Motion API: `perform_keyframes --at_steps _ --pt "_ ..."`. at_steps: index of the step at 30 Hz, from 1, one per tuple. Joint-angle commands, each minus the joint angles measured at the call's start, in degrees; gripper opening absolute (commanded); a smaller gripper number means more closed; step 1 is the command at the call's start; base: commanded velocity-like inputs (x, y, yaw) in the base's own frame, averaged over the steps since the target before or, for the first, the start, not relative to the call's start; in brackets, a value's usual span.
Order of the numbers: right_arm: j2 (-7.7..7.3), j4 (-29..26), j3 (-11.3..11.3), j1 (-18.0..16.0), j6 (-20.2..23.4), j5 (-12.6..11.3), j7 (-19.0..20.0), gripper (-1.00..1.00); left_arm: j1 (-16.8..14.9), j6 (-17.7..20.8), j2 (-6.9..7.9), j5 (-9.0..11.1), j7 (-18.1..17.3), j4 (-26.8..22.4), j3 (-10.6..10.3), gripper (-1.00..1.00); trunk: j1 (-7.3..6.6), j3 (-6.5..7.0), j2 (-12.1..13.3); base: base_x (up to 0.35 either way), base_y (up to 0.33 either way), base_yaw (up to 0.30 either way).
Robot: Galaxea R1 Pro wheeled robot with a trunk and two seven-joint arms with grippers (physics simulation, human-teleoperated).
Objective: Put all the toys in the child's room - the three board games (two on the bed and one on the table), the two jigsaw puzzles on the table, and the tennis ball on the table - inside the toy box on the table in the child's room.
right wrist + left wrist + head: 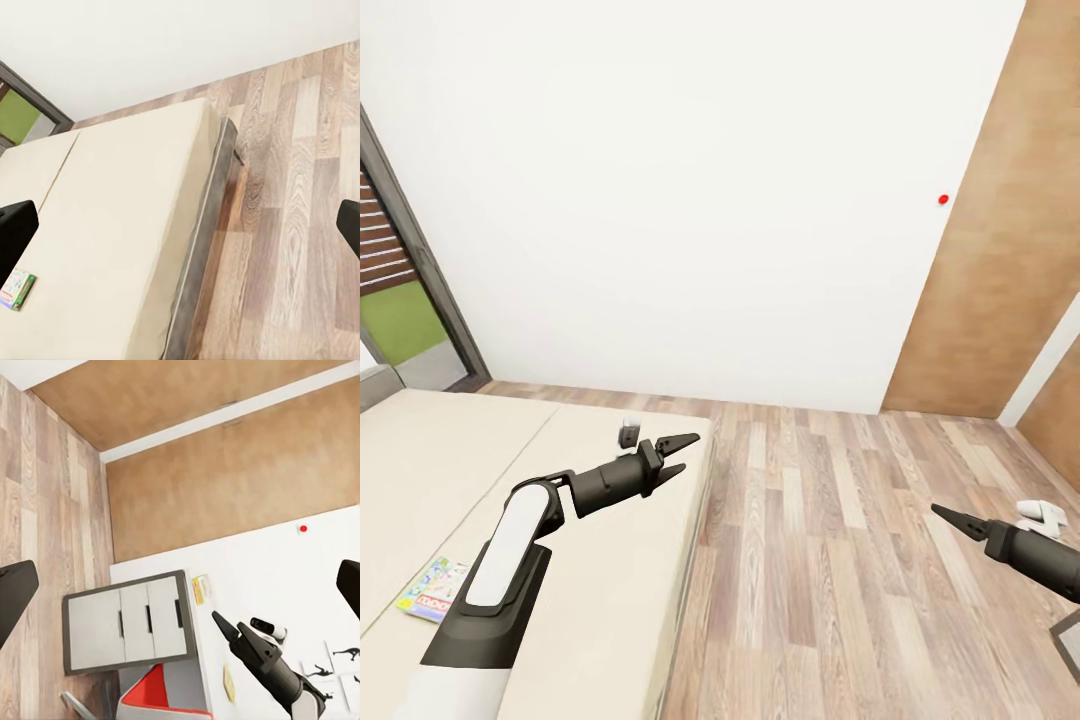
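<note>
I am fetching a game (pixel 433 589) lying on the bed (pixel 600 560); my left hand (pixel 682 455) hovers empty, fingers apart, past it; next I must reach back and down onto it.

The board game (pixel 432 590) on the bed bears lettering too blurred to read.

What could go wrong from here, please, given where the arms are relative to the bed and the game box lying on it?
1. The board game lies low on the bed, partly hidden behind the left arm; the open left gripper points beyond it, so a reach may miss or sweep it.
2. The box sits flat on the soft mattress; the fingers could push it along rather than get under it.
3. The right gripper hangs over the floor, probably too far away to assist.
</note>
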Motion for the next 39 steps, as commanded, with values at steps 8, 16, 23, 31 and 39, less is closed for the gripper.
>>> perform_keyframes --at_steps 8,16,23,31,39 --pt "0.03 -0.01 -0.06 -0.06 0.25 0.05 0.24 1.00 -0.07 0.11 0.03 0.62 0.52 -0.04 -0.05 1.00 0.03 -0.12 -0.12 -0.085 0.050 -0.016" --pt "0.01 -0.01 -0.06 -0.06 0.21 0.03 0.24 1.00 -0.07 0.11 0.03 0.63 0.52 -0.04 -0.05 1.00 0.03 -0.12 -0.12 -0.129 0.085 -0.005" --pt "0.01 -0.04 -0.06 -0.06 0.20 0.03 0.24 1.00 -0.07 0.12 0.05 0.64 0.53 -0.04 0.00 1.00 0.03 -0.12 -0.12 -0.048 0.032 -0.002" --pt "0.00 -0.08 -0.06 -0.06 0.18 0.03 0.24 1.00 -0.04 0.12 0.02 0.63 0.47 -0.04 0.83 1.00 0.03 -0.12 -0.12 -0.018 0.012 0.000" --pt "0.01 -0.09 -0.06 -0.06 0.17 0.04 0.24 1.00 -0.02 0.12 0.00 0.60 0.45 -0.04 1.24 1.00 0.03 -0.12 -0.12 -0.006 0.004 0.080"
